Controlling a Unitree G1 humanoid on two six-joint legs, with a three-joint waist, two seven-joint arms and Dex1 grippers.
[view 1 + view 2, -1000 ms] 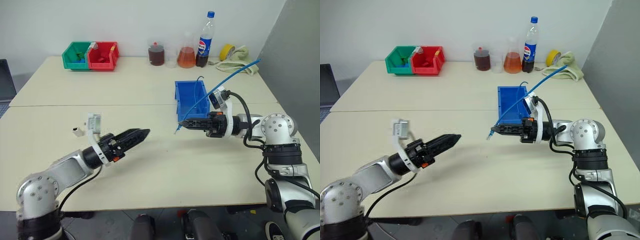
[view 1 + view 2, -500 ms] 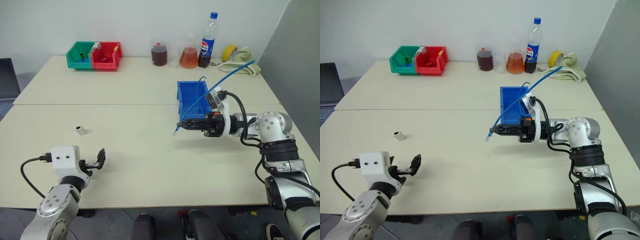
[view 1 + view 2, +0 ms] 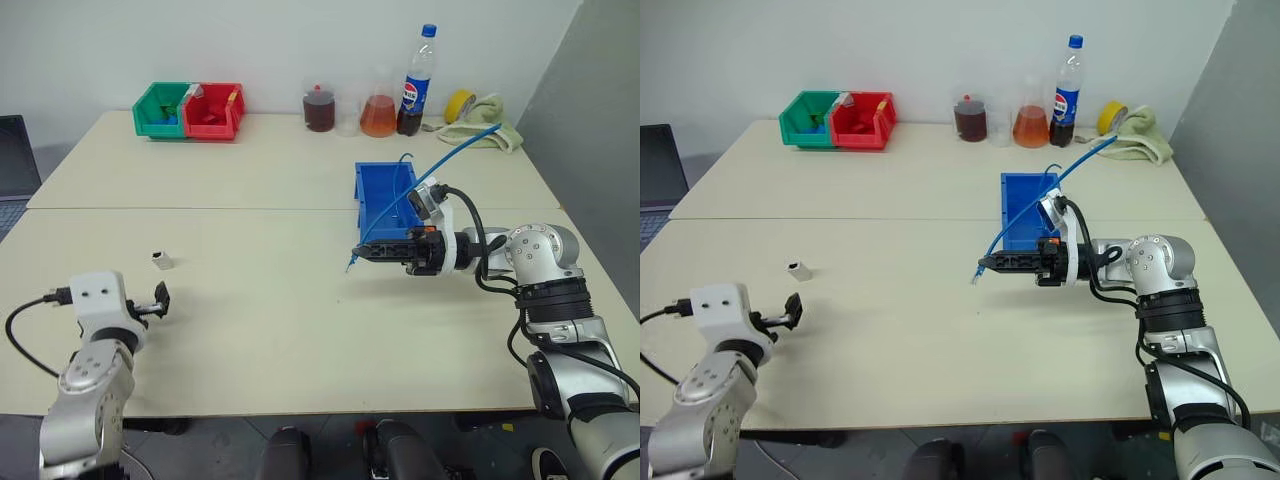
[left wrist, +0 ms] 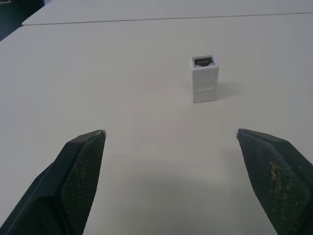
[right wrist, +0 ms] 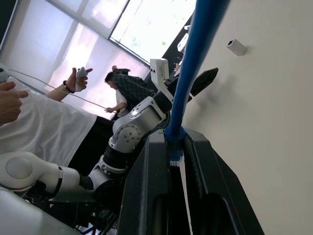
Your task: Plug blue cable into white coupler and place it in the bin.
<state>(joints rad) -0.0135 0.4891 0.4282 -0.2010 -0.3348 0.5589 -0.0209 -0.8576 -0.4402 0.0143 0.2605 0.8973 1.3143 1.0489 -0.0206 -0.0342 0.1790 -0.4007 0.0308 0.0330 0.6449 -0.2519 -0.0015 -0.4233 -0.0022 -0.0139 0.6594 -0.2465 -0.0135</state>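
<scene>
Left wrist view: white coupler (image 4: 204, 78) ahead of the spread left fingers (image 4: 80, 161), untouched.

Seen through the head camera, the white coupler (image 3: 161, 260) stands alone on the surface (image 3: 260, 310), just beyond the left gripper (image 3: 160, 300) and well apart from the right gripper (image 3: 372, 250); the left arm is much the nearer. Its fingers stand fully apart and hold nothing. The coupler stands upright, long axis vertical, dark socket at its top end. It lies slightly off the midline between the fingers, toward one side. The right fingers are closed on the blue cable (image 3: 440, 170) near its plug, which points down and toward the front edge of the table. Behind the right gripper, the bin (image 3: 372, 195) has the cable arching over it.
</scene>
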